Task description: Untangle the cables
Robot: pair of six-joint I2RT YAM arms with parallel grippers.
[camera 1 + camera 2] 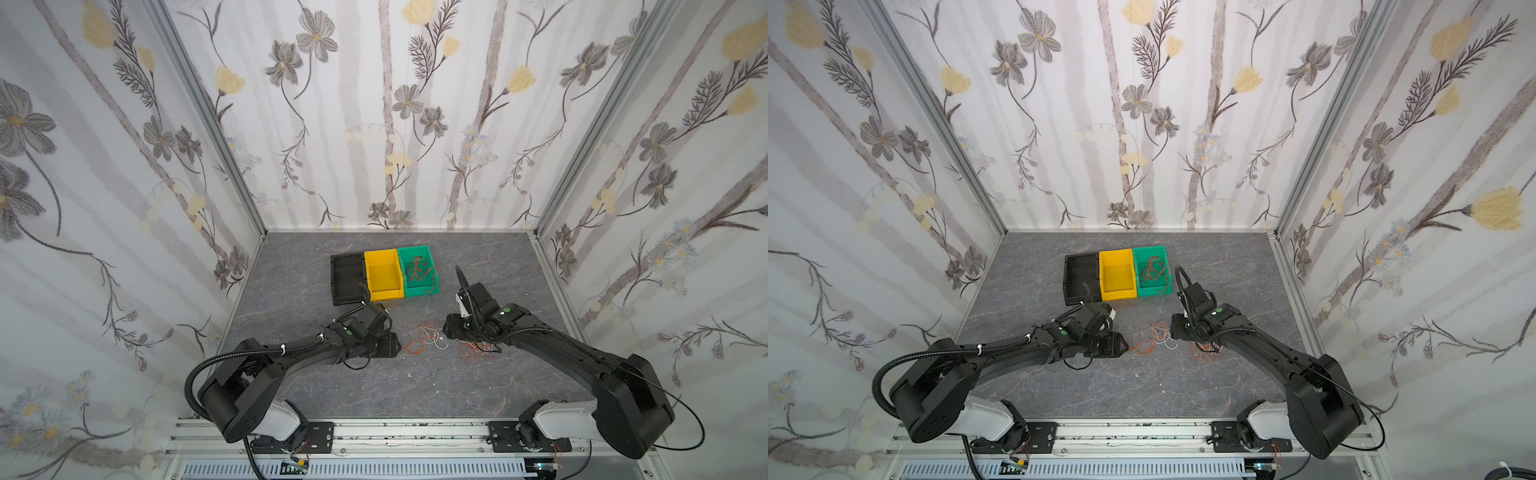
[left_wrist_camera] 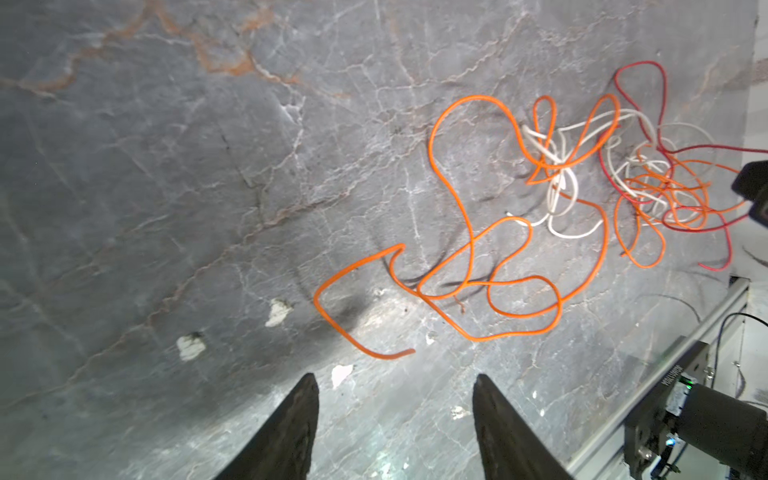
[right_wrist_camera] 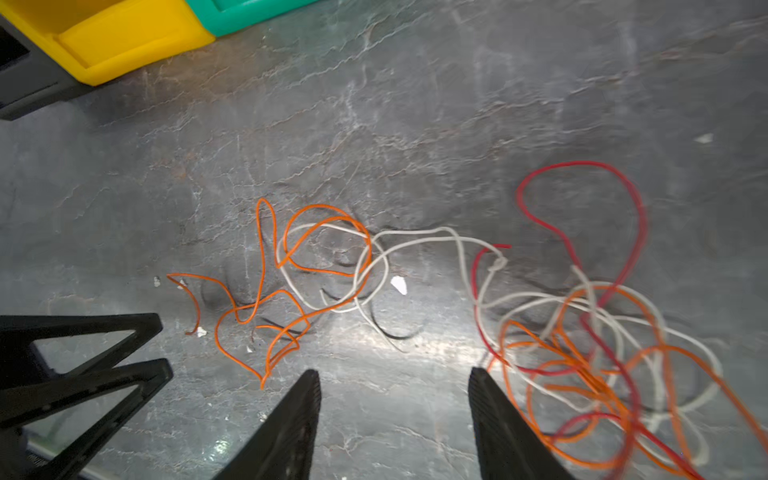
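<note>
Your left gripper (image 2: 395,376) stands partly open with nothing between its fingers; your right gripper (image 3: 392,371) is the same, parted and empty; neither has hold of a strand. The cables (image 1: 424,338) lie loose on the grey table (image 1: 374,386) between the two grippers; an orange run lies near the left gripper, and a denser knot of orange, white and red lies beside and under the right one; a further bunch sits in the green bin (image 1: 422,291).

The likely trouble is the grasp; each wire is far thinner than a finger, so closing may catch two or three crossing strands at once, or slip off and catch none. If you pull from both sides while the white wire loops through the orange ring, you probably tighten the knot rather than free it. In the right wrist view the dense clump runs just beside one finger, perhaps against it; a lift there could drag the whole bundle, or snag a strand on the arm.
</note>
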